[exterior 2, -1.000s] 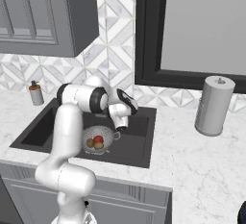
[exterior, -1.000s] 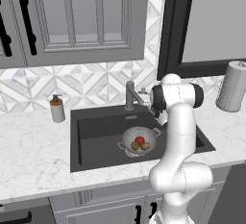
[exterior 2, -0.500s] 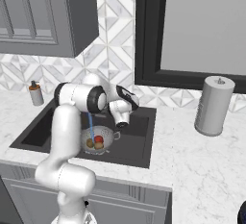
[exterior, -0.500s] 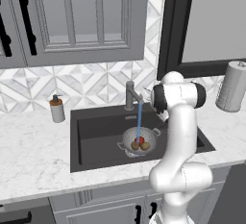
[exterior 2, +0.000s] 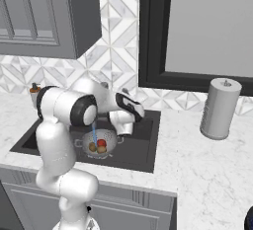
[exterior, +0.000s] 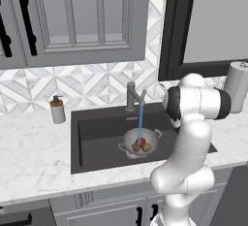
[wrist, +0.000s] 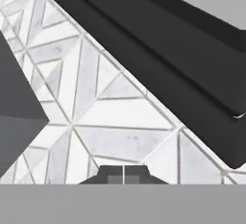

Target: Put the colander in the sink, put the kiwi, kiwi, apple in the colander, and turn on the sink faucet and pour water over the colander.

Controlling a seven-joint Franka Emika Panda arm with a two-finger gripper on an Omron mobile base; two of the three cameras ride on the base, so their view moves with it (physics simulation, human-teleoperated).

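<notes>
3 fruits sat in the colander (exterior: pixel 139 143) in the sink (exterior: pixel 97 135); water (exterior: pixel 141 123), absent 1 s earlier, now ran from the faucet (exterior: pixel 132 96) over them. Task looked complete. Gripper (wrist: pixel 123 175) fingertips met, closed, empty.

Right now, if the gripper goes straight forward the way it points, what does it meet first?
Most likely the tiled wall: the hand view, above the gripper, looks straight at the patterned tiles, with the dark window frame off to one side. How far away the wall is cannot be told.

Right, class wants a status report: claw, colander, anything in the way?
Claw shut, empty. Water running onto fruit-filled colander in sink. Nothing blocking.
</notes>
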